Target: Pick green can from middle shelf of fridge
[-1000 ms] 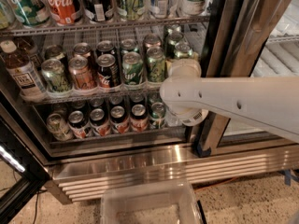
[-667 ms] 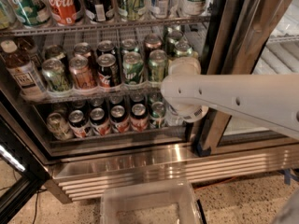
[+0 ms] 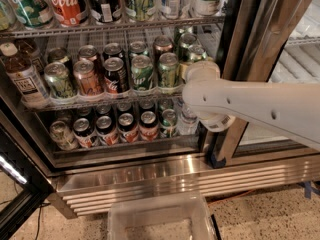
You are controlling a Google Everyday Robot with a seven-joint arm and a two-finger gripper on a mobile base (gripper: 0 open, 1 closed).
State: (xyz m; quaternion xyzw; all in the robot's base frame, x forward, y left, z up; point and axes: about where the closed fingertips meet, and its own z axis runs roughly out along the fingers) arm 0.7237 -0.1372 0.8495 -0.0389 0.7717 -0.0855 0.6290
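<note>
The fridge [image 3: 150, 173] stands open, and its middle shelf [image 3: 100, 103] holds two rows of cans. A dark green can [image 3: 168, 71] with a silver lid stands in the front row, right of the brighter green "UP" can [image 3: 142, 74]. More green cans [image 3: 196, 54] sit behind it at the shelf's right end. My white arm [image 3: 260, 106] reaches in from the right. Its cream wrist [image 3: 200, 74] sits just right of the dark green can. The gripper lies behind that wrist at the shelf's right end, hidden from view.
Copper [image 3: 87, 78] and black [image 3: 116, 75] cans and a bottle [image 3: 22, 79] fill the shelf's left. Cans stand on the rack above and small cans [image 3: 127, 126] below. The steel door post [image 3: 250, 34] is beside my arm. A clear bin [image 3: 160, 219] sits on the floor.
The wrist has shifted slightly up and further in toward the right end of the middle shelf. The cans have not moved.
</note>
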